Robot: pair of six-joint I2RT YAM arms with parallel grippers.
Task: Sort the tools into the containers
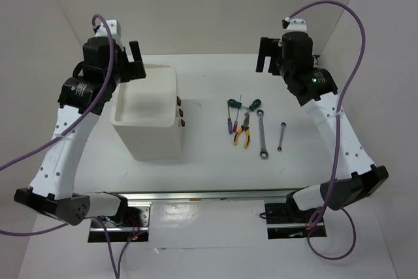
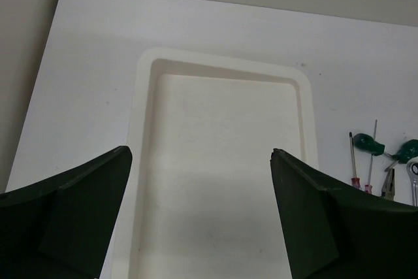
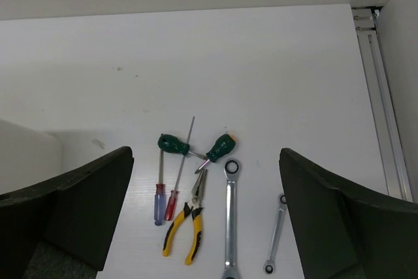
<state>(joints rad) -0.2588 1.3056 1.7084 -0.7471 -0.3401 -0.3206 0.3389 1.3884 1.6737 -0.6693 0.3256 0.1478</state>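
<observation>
The white box unit [image 1: 151,136] stands left of centre, its deep top bin [image 2: 225,161] empty, brown drawer handles [image 1: 181,114] on its right face. The tools lie together right of it: two green-handled screwdrivers [image 3: 175,144] [image 3: 220,147], a blue-handled screwdriver [image 3: 159,202] and a red-handled one [image 3: 172,203], yellow-and-black pliers [image 3: 188,227], a large silver wrench [image 3: 230,217] and a small wrench [image 3: 274,232]. My left gripper [image 1: 132,62] is open, high above the bin. My right gripper [image 1: 269,55] is open, high above and behind the tools.
White walls close in the table at the back and both sides. A metal rail [image 1: 209,195] runs along the near edge between the arm bases. Purple cables [image 1: 353,31] loop from both wrists.
</observation>
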